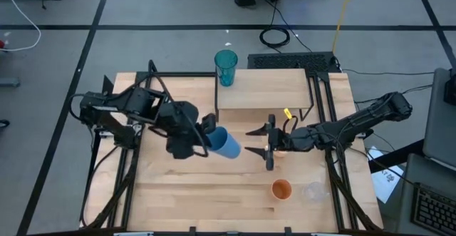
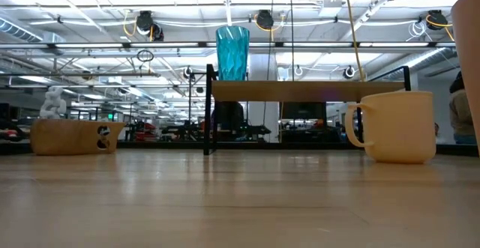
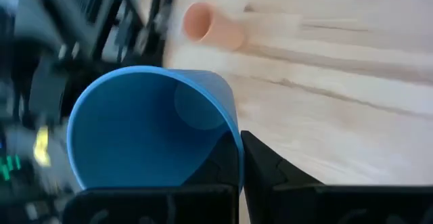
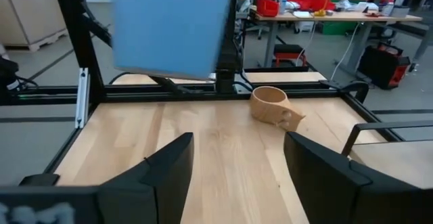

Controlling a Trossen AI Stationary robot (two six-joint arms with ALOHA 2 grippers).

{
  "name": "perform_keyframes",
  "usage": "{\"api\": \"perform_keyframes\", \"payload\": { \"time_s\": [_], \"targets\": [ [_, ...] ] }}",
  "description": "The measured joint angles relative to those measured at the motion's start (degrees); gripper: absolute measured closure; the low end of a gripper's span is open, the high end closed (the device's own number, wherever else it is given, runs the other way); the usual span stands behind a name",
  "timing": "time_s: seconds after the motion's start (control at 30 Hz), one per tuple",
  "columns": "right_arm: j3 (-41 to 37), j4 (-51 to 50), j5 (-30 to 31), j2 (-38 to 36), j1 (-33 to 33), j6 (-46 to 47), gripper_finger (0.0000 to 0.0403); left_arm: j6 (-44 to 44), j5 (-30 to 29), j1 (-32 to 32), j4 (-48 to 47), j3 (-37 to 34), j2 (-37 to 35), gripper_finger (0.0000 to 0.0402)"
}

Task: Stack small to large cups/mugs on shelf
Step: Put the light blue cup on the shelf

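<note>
Because the left claw (image 1: 206,132) pinched only the blue cup (image 1: 226,142) rim at frame centre, it might slip (right claw (image 1: 258,140) gaped, empty).

A coiled black cable (image 1: 275,36) lies on the grey floor beyond the table; a red crate (image 4: 268,7) sits on a distant workbench.
</note>
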Motion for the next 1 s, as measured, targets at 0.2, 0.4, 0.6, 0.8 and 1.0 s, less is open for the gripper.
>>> {"api": "perform_keyframes", "payload": {
  "time_s": [0.2, 0.4, 0.6, 0.8, 1.0],
  "targets": [
    [0.0, -0.01, -0.05, 0.0, 0.0, -1.02, 0.0179, 13.33, 0.35, -0.07, -0.26, 0.0, 0.0, 0.0401],
    [0.0, -0.04, -0.05, 0.0, 0.02, -1.26, 0.0179, 13.47, 0.0, -0.03, -0.26, 0.0, 0.0, 0.0401],
    [0.0, -0.03, -0.05, 0.02, 0.02, -1.05, 0.0179, 11.21, -1.73, -0.05, -0.28, -0.01, 0.0, 0.0401],
    [0.02, 2.68, -0.07, 0.01, 0.48, -0.61, 0.0159, -0.9, -7.65, 0.08, 0.23, -0.02, 0.45, 0.0401],
    [0.02, 4.55, 2.36, 0.04, 0.36, -1.96, 0.0072, -17.15, -12.49, 0.36, 0.28, -0.04, 0.8, 0.0401]
  ]
}}
